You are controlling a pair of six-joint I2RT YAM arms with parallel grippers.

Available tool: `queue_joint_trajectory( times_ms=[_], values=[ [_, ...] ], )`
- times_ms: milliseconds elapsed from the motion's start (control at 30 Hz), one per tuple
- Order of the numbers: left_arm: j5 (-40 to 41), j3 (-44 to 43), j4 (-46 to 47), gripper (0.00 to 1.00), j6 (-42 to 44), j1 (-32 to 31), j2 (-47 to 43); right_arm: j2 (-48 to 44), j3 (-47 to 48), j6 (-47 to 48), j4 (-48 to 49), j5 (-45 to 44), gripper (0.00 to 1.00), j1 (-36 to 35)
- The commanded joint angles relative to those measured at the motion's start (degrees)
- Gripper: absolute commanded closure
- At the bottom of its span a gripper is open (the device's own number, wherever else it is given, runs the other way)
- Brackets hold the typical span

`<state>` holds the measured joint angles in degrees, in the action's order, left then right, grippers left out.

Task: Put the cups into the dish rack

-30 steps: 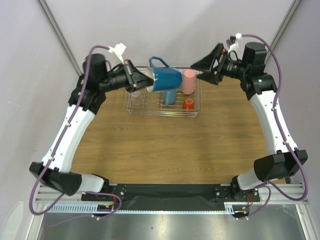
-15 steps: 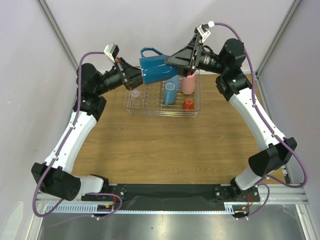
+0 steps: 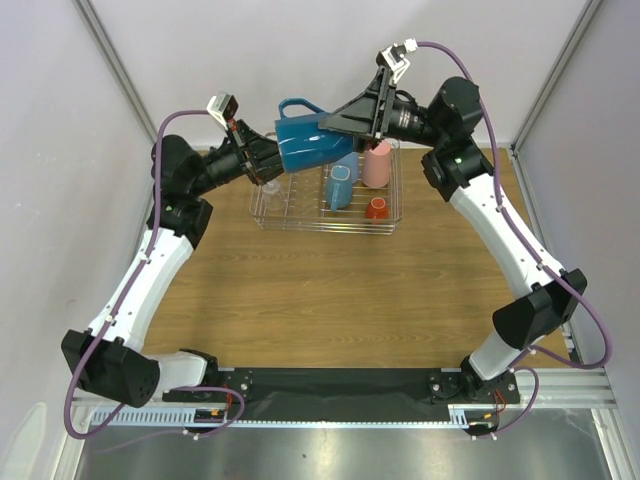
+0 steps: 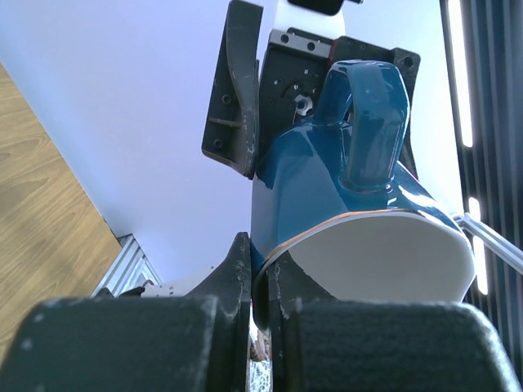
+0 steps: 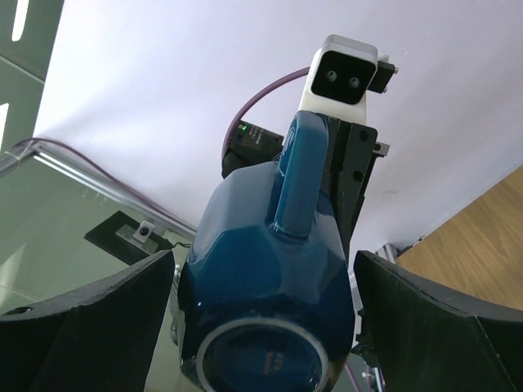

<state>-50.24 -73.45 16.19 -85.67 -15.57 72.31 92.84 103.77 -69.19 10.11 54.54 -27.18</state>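
- We see the left pincer point(image 3: 279, 153) clenched on the rim of the dark blue white-lined mug point(image 3: 310, 148), holding it in the air on its side.
- In the left wrist view, its fingers point(image 4: 239, 282) pinch the mug's wall point(image 4: 310, 188), one inside the white lining and one outside. The handle points up.
- From above, the mug hangs over the far left part of the dish rack point(image 3: 300, 224), clear of the wires.
- The right pincer point(image 3: 336, 128) is released, its jaws spread wide on either side of the mug's base end.
- In the right wrist view, the round base of the mug point(image 5: 261, 278) faces the camera between the two dark fingers point(image 5: 90, 327). We cannot tell whether they touch the mug.
- The rack sits at the far side of the wooden tabletop point(image 3: 330, 300).
- Inside the rack, the light blue mug point(image 3: 340, 187) stands near the middle and the pink tumbler point(image 3: 377, 163) stands at the far right.
- The small orange cup point(image 3: 377, 209) is at the near right of the rack, and the clear glass point(image 3: 270, 187) is at the left end.
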Motion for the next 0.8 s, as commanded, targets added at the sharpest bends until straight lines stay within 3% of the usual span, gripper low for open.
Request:
queue_joint_trajectory(
  times_ms=[0,400,767],
  values=[
    [0.23,-2.57,2.46,1.0,-1.26,0.28,-3.06,0.85,4.51,1.95,-0.7,1.61,0.0,-0.68],
    [-1.35,-3.28,0.08,1.0,-1.17,0.28,-2.09,1.38,4.08,4.23,-1.14,6.8,0.04,-2.18],
    [-2.67,-2.23,0.08,1.0,-1.08,0.28,-1.74,2.17,4.52,5.39,-1.85,8.65,0.21,-2.44]
  ],
)
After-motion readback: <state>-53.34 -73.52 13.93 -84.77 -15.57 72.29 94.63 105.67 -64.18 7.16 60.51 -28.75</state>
